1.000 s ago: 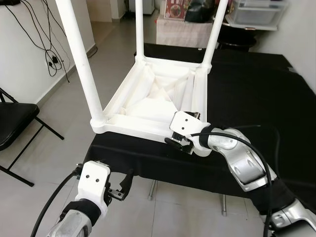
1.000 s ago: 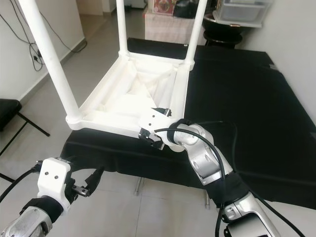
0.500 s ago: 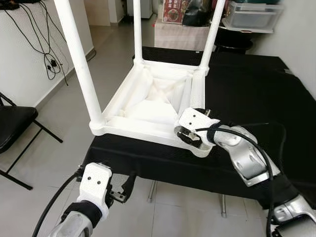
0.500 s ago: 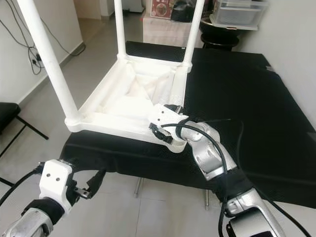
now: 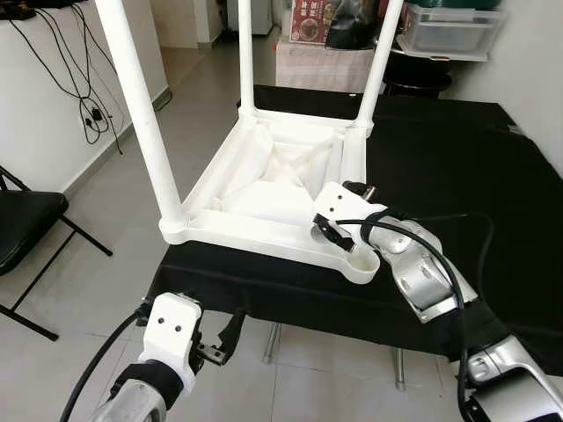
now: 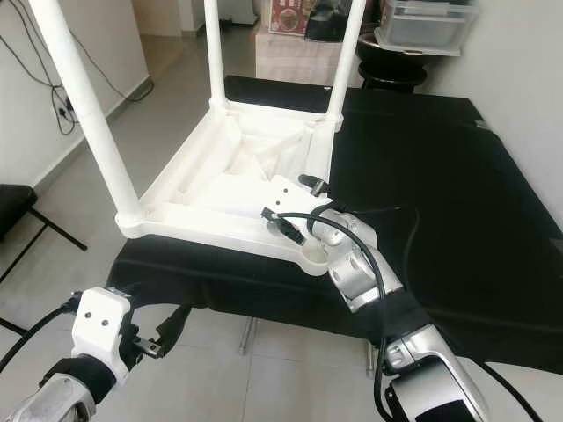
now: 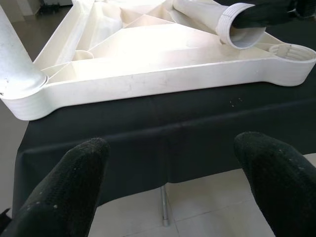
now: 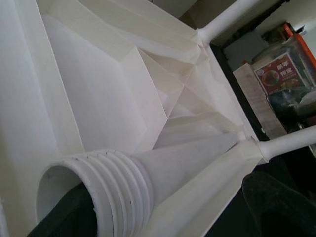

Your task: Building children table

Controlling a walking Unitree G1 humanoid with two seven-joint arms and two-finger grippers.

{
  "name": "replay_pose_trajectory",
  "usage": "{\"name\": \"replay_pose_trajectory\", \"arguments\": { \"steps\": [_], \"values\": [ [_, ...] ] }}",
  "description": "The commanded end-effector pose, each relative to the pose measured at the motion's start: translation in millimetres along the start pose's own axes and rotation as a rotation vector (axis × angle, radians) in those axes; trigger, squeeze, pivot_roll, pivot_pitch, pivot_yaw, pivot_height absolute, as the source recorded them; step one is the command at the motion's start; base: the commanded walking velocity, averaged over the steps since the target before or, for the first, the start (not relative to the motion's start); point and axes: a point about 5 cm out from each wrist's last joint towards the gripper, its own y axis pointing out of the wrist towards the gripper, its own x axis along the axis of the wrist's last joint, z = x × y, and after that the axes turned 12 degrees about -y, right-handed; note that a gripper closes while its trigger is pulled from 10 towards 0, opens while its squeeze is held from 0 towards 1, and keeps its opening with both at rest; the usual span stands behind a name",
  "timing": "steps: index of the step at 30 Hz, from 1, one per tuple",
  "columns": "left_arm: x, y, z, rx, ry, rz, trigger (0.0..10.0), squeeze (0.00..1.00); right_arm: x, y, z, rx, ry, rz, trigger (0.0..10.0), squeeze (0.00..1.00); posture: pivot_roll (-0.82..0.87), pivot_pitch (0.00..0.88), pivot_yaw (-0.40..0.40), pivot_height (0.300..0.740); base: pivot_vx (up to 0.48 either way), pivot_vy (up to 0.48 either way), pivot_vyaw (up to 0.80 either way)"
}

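A white plastic children's table (image 5: 264,230) lies upside down on the black-covered table (image 5: 457,158). Three white legs stand up from its corners: near left (image 5: 141,114), far left (image 5: 246,53) and far right (image 5: 380,53). The near right corner socket (image 5: 362,262) is open and empty. A loose fourth leg (image 5: 350,167) lies along the right rail. My right gripper (image 5: 339,230) is open at the leg's threaded end (image 8: 98,192), one finger inside the tube's mouth, just behind that socket. My left gripper (image 5: 220,338) hangs open below the front edge, its fingers (image 7: 64,182) wide apart.
A black folding chair (image 5: 26,220) stands on the tiled floor to the left. Cables (image 5: 88,105) hang on the left wall. Boxes and a clear storage bin (image 5: 453,26) stand behind the black table. The black cloth stretches out bare to the right.
My right gripper has moved from the tabletop's front edge back and up over the near right corner, uncovering the empty socket. The left gripper stays low in front.
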Motion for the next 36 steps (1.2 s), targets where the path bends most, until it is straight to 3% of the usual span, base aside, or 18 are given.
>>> {"name": "replay_pose_trajectory", "arguments": {
  "steps": [1,7,8,13,25,28,33,34,35,36],
  "values": [
    [-3,-0.7,-0.1,0.001,0.018,0.015,10.0,0.0,6,0.8,4.2,-0.031,-0.037,0.021,10.0,0.0,0.03,0.093,-0.043,0.74,0.0,0.0,0.0],
    [-3,-0.5,-0.3,0.0,0.018,0.015,10.0,0.0,8,2.0,7.6,-0.043,-0.033,0.032,10.0,0.0,0.03,0.094,-0.044,0.74,0.0,0.0,0.0],
    [-3,-0.6,-0.7,0.0,0.018,0.013,10.0,0.0,7,4.3,13.7,-0.062,-0.042,0.041,0.0,0.0,0.03,0.097,-0.047,0.74,0.0,0.0,0.0],
    [-2,-1.0,-1.3,0.002,0.017,0.01,10.0,0.0,5,7.4,20.9,-0.142,-0.092,0.056,0.0,0.0,0.03,0.097,-0.05,0.74,0.0,0.0,0.0],
    [-1,-1.0,-1.6,0.004,0.015,0.007,10.0,0.0,-1,4.9,13.6,-0.179,-0.126,0.073,0.0,0.0,0.03,0.1,-0.052,0.74,0.0,0.0,0.0],
    [2,0.0,-0.4,0.0,0.015,-0.002,10.0,0.0,-8,2.6,-6.2,-0.234,-0.084,0.079,0.0,0.0,0.03,0.093,-0.044,0.74,0.0,0.0,0.0],
    [3,0.3,0.1,-0.001,0.015,-0.006,10.0,0.0,-9,2.3,-11.4,-0.252,-0.062,0.075,0.0,0.0,0.03,0.093,-0.044,0.74,0.0,0.0,0.0],
    [11,4.1,4.0,0.015,0.005,-0.041,10.0,0.0,-13,1.2,-27.6,-0.294,0.069,0.06,0.0,0.0,0.03,0.086,-0.042,0.74,0.0,0.0,0.0],
    [11,4.1,4.0,0.015,0.005,-0.041,10.0,0.0,-13,1.2,-27.6,-0.294,0.069,0.06,0.0,0.0,0.03,0.086,-0.042,0.74,0.0,0.0,0.0],
    [20,8.5,7.4,0.024,-0.027,-0.085,10.0,0.0,-16,-0.2,-43.5,-0.332,0.216,0.023,0.0,0.0,0.02,0.082,-0.041,0.74,0.0,0.0,0.0]
  ]
}}
